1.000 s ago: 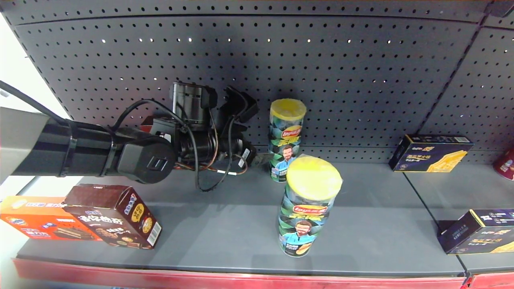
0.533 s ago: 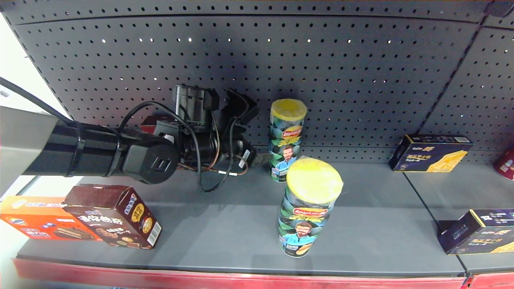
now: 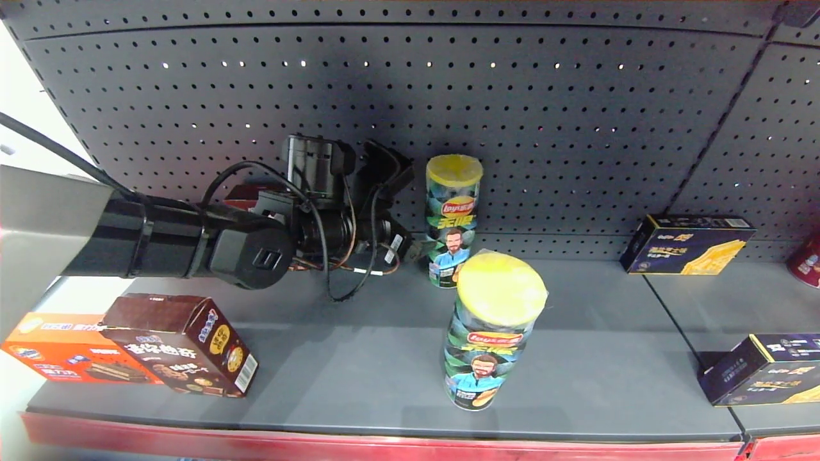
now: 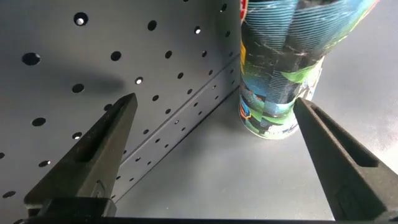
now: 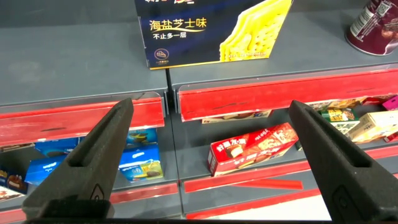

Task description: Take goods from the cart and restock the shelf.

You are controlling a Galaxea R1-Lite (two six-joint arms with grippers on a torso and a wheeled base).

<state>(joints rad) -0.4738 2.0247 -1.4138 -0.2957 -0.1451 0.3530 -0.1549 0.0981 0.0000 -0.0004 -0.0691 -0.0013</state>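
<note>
Two tall chip cans with yellow lids stand on the dark grey shelf [image 3: 359,358]. The back can [image 3: 452,221] is against the pegboard wall, and the front can [image 3: 493,326] is nearer the shelf edge. My left gripper [image 3: 413,248] sits low at the back wall, just left of the back can. In the left wrist view this gripper [image 4: 214,106] is open, and the back can [image 4: 280,81] stands upright at its right fingertip, which touches the can's edge. My right gripper [image 5: 211,107] is open and holds nothing, facing a lower part of the shelving.
A brown cookie box [image 3: 182,342] and an orange box [image 3: 61,355] lie at the shelf's front left. Dark blue wafer boxes [image 3: 688,243] [image 3: 762,368] stand on the right. Red price rails [image 5: 249,99] front the shelves. Free shelf surface lies between the front can and the brown box.
My left arm has slid a little to the right along the back wall. The back can, slightly tilted before, now stands straighter and a touch further left.
</note>
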